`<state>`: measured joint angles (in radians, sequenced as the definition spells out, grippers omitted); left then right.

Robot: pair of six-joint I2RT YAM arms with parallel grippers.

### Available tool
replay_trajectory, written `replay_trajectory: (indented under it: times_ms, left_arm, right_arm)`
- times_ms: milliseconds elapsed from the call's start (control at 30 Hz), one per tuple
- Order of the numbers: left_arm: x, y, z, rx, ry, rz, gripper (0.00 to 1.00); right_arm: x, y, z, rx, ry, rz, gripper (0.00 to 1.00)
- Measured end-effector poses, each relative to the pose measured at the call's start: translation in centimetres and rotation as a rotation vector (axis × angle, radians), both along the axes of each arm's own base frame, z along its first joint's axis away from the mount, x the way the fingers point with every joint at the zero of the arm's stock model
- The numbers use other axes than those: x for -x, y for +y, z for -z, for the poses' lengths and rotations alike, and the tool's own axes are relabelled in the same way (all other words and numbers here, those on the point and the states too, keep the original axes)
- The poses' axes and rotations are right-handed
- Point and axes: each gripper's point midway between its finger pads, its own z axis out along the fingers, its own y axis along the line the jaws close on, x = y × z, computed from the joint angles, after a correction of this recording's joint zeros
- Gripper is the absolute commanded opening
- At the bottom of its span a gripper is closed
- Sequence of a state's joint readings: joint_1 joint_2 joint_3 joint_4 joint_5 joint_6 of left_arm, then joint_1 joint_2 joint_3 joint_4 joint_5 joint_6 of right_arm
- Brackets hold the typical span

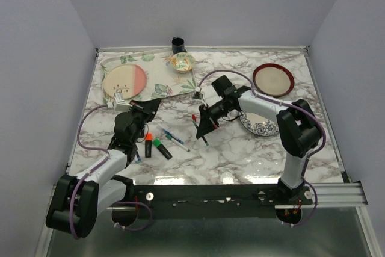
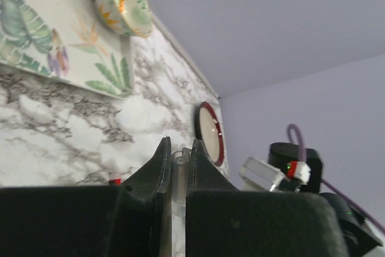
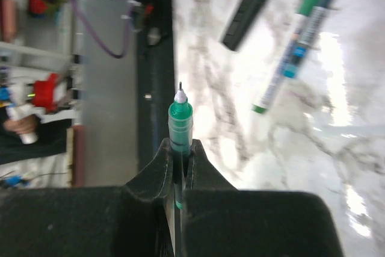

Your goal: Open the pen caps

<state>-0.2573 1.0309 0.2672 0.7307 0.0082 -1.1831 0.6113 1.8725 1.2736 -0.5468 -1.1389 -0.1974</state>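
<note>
- The near edge of the table is a black rail with both arm bases on it. The widest bare marble lies at the near right, in front of the right arm.
- Just past the rail on the left lie two black highlighters, side by side. One has an orange cap and one a green cap, and both caps are on.
- Two thin pens lie side by side just right of them. Their caps are too small to make out from above.
- The left gripper is closed on a small clear tube. Its lower end is hidden by the fingers, and I cannot tell whether it is a cap.
- The right gripper is closed on a green pen, with its bare tip sticking out past the fingers. The other end of the pen shows on the far side of the fingers.
- A small red piece lies beside this gripper, too small to name.
- A patterned plate is half covered by the right arm.
- Farther are a leaf placemat, a pink-and-cream plate and a red-rimmed plate.
- A floral bowl and a dark cup stand at the far edge, near the back wall.
</note>
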Motion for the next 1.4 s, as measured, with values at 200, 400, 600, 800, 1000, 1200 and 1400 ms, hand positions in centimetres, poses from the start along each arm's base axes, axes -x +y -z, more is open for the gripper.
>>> replay_trajectory:
  times_ms: [200, 400, 600, 800, 1000, 1200, 1400]
  left_arm:
    - [0.4, 0.1, 5.6, -0.087, 0.188, 0.013, 0.00]
    - [1.1, -0.9, 10.1, -0.164, 0.335, 0.082, 0.00]
    - [1.4, -3.0, 11.3, -0.232, 0.377, 0.158, 0.00]
    - [2.0, -5.4, 12.6, -0.304, 0.413, 0.233, 0.00]
    - [2.5, -6.4, 14.4, -0.360, 0.463, 0.258, 0.00]
    - [2.6, -7.3, 15.4, -0.412, 0.501, 0.271, 0.01]
    - [2.3, -7.9, 15.8, -0.460, 0.531, 0.268, 0.04]
  right_arm:
    - [-4.3, -2.1, 2.5, 0.238, -0.270, 0.150, 0.01]
    - [-7.4, -4.2, 4.6, 0.411, -0.395, 0.238, 0.02]
    - [-9.3, -6.1, 6.9, 0.556, -0.455, 0.276, 0.05]
    - [-10.3, -7.4, 8.0, 0.639, -0.493, 0.296, 0.09]
    - [-11.2, -8.3, 8.3, 0.677, -0.515, 0.314, 0.09]
    - [-11.9, -9.2, 8.3, 0.695, -0.516, 0.335, 0.11]
    - [-12.2, -9.9, 8.4, 0.705, -0.508, 0.349, 0.11]
